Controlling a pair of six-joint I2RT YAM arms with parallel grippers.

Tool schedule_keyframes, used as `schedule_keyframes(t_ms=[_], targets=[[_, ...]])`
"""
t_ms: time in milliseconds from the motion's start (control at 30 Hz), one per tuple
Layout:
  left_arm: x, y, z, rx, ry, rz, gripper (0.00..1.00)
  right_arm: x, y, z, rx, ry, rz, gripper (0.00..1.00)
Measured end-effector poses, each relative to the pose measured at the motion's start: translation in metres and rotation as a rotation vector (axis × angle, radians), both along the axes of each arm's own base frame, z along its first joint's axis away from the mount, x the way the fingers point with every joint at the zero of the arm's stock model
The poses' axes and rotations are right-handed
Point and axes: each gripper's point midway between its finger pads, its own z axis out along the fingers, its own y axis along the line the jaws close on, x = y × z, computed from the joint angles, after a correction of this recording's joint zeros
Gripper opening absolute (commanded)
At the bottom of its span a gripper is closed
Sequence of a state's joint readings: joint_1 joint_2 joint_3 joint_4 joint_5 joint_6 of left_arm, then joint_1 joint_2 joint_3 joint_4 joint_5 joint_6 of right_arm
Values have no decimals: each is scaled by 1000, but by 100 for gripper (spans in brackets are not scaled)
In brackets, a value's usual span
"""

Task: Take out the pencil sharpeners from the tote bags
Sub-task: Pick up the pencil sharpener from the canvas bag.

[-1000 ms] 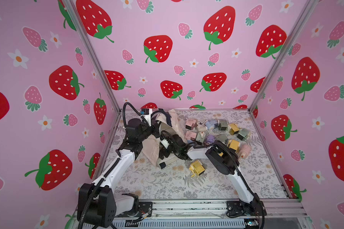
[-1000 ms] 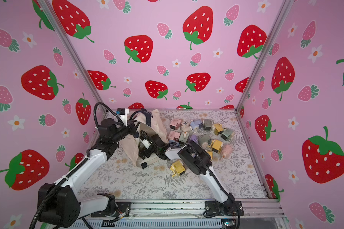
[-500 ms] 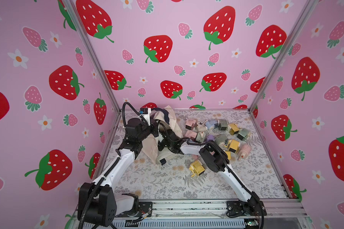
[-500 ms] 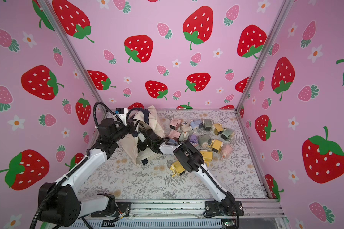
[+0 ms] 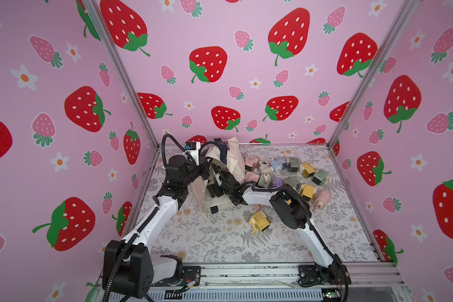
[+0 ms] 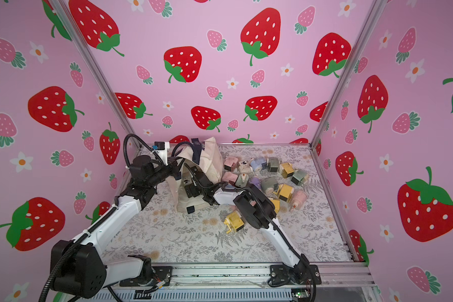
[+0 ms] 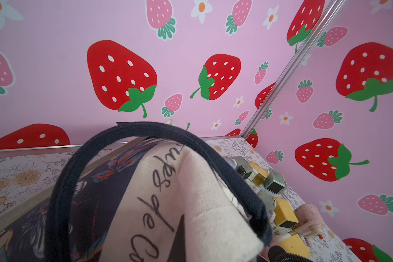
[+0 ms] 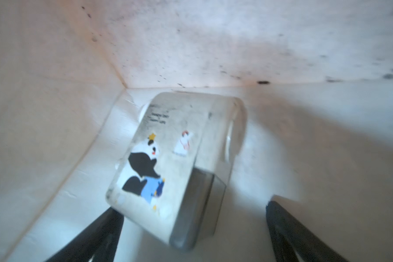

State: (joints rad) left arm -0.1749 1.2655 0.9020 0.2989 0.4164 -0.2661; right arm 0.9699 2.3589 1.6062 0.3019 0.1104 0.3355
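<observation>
Drives the right arm (image 5: pixel 256 194) deeper into the tote bag (image 5: pixel 234 159) than a second ago and holds the bag's mouth at the same height; in both top views, clamps the left gripper (image 5: pixel 204 169) tight on the bag's rim; leaves a heap of pencil sharpeners (image 5: pixel 277 164) already out, just beside the bag. In the left wrist view, shows canvas and a navy handle (image 7: pixel 141 130); in the right wrist view, spreads the right gripper (image 8: pixel 194 207) wide, gripping nothing, either side of the near end of a panda-printed sharpener (image 8: pixel 168 158) on the bag's floor. Looks mid-reach; next calls for closing squarely, then withdrawing without snagging canvas.
</observation>
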Motion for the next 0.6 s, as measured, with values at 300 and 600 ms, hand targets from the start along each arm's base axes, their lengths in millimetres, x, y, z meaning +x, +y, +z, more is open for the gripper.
schedule_keyframes(t_ms=[300,600], targets=[[-2,-3,0,-2,2,-17,0,-17,-9,-1,-9,-35,97,100],[-2,-4,0,-2,2,-17,0,-33,19,9,60,-31,272,99]])
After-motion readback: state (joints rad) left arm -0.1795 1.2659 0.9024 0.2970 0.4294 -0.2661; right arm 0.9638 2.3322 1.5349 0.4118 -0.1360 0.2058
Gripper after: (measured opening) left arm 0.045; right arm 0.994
